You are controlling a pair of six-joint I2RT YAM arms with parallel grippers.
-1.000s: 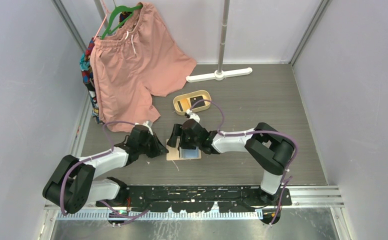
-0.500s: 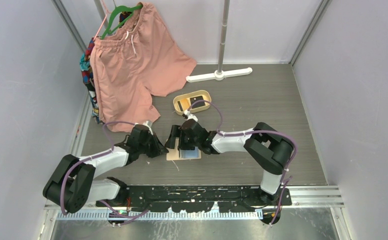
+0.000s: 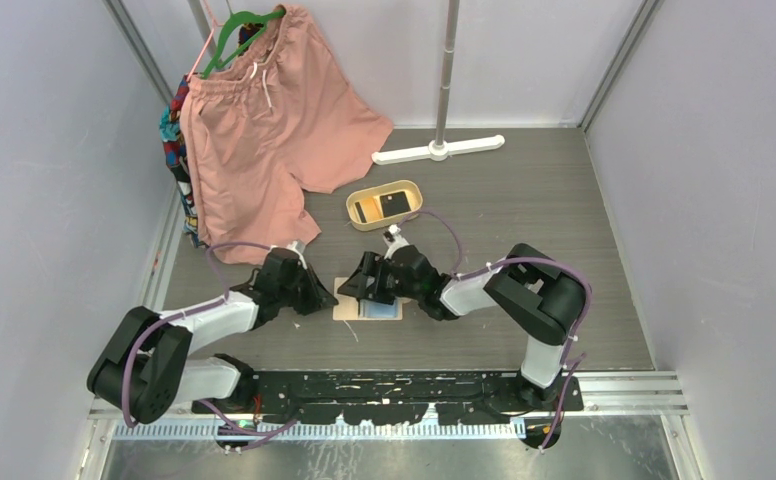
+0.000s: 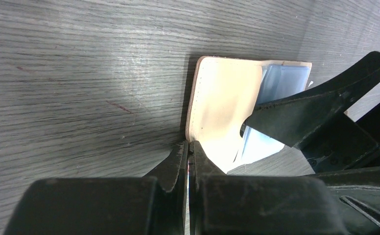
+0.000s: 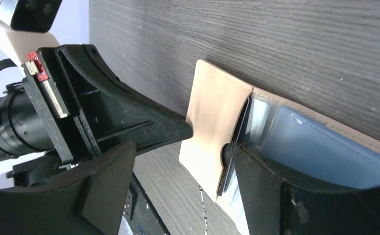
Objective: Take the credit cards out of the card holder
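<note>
The beige card holder (image 3: 349, 310) lies open on the table, its blue inside (image 5: 320, 142) facing up. A dark credit card (image 5: 231, 164) shows edge-on in the beige pocket (image 5: 212, 122). My left gripper (image 4: 188, 146) is shut, and its tips rest on the holder's left edge (image 4: 217, 98). My right gripper (image 5: 185, 152) stands open low over the holder. One of its fingers (image 5: 271, 181) touches the card's edge at the pocket notch; the other (image 5: 100, 186) hangs off to the side. A black card (image 3: 396, 203) lies in the tan tray (image 3: 419, 195).
The oval tan tray stands behind the holder, with a second dark item (image 3: 361, 212) in it. Pink shorts (image 3: 264, 130) hang on a green hanger at the back left. A white stand base (image 3: 439, 150) with its pole sits at the back. Walls close in on both sides.
My right gripper has turned and shifted slightly over the holder. The left gripper and the holder have stayed in place.
</note>
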